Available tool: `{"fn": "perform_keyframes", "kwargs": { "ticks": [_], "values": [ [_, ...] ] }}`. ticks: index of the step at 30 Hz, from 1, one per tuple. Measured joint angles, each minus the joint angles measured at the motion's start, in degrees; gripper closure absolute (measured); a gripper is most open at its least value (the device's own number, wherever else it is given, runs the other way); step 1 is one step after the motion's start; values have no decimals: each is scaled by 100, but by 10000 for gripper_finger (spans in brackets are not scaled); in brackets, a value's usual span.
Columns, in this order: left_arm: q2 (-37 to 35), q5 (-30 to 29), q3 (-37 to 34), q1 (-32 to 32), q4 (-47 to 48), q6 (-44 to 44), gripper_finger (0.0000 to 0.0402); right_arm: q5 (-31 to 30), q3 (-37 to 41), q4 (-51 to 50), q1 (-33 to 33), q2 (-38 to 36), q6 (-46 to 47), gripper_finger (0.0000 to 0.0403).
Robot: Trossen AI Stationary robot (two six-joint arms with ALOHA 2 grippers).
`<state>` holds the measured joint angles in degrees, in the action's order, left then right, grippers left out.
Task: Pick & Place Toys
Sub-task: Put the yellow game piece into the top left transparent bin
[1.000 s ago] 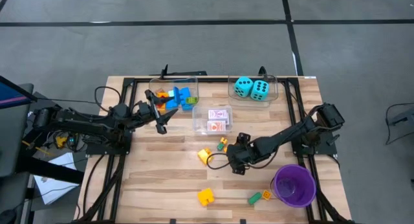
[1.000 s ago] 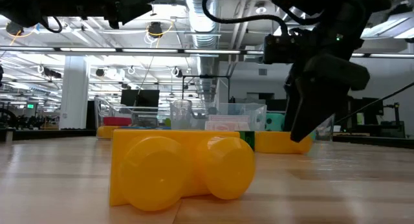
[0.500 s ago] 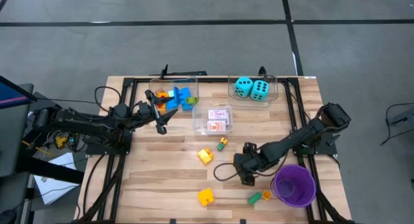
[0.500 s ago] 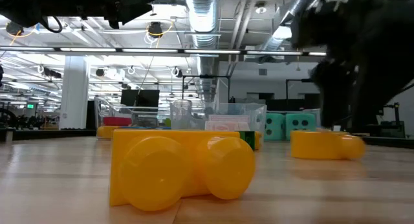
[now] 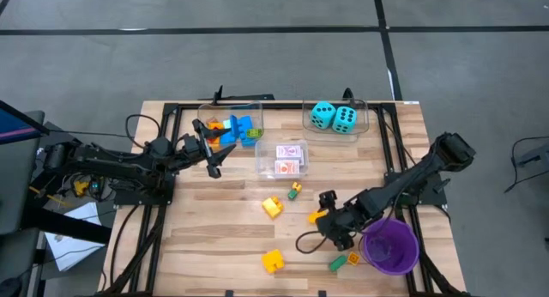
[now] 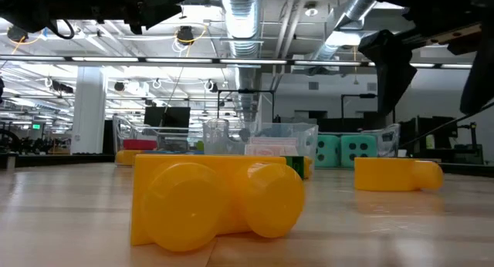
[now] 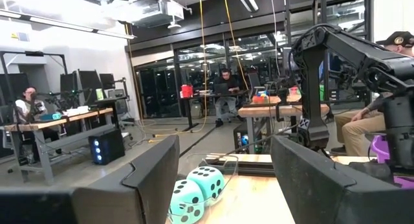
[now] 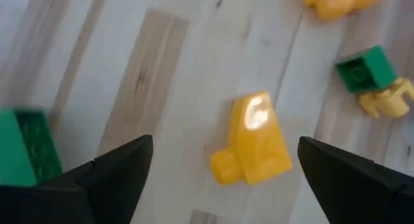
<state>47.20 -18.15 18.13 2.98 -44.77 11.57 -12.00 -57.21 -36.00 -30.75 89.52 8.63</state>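
Observation:
My right gripper (image 5: 333, 227) hangs open above the table's near right part, pointing steeply down, next to the purple cup (image 5: 390, 245). A small yellow brick (image 8: 255, 146) lies on the table below and between its fingers, untouched; the low view shows this brick (image 6: 397, 174) flat on the wood. My left gripper (image 5: 212, 160) waits open in the air at the far left, beside the bin of bricks (image 5: 230, 125). Its fingers (image 7: 149, 179) have nothing between them. Two turquoise dice (image 5: 334, 117) sit in the far bin. Card packs (image 5: 290, 158) lie in the middle bin.
Loose on the table are a yellow brick (image 5: 273, 207), a green-and-yellow piece (image 5: 294, 190), a big yellow brick (image 5: 274, 261) near the front edge, and a green brick (image 5: 339, 263) with an orange one (image 5: 352, 258) by the cup. A cable (image 5: 304, 241) loops beside my right gripper.
My right gripper has risen and gone toward the table's near right corner, closer to the purple cup, rolling about its own axis as it went. It has stayed open. The small yellow brick it stood over now shows uncovered on the table.

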Motion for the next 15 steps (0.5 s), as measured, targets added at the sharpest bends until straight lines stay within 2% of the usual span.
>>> {"fn": "perform_keyframes", "kwargs": {
  "ticks": [15],
  "values": [
    [7,2,4,-2,290,-289,165,258,-8,340,406,195,-1403,26]
  ]
}}
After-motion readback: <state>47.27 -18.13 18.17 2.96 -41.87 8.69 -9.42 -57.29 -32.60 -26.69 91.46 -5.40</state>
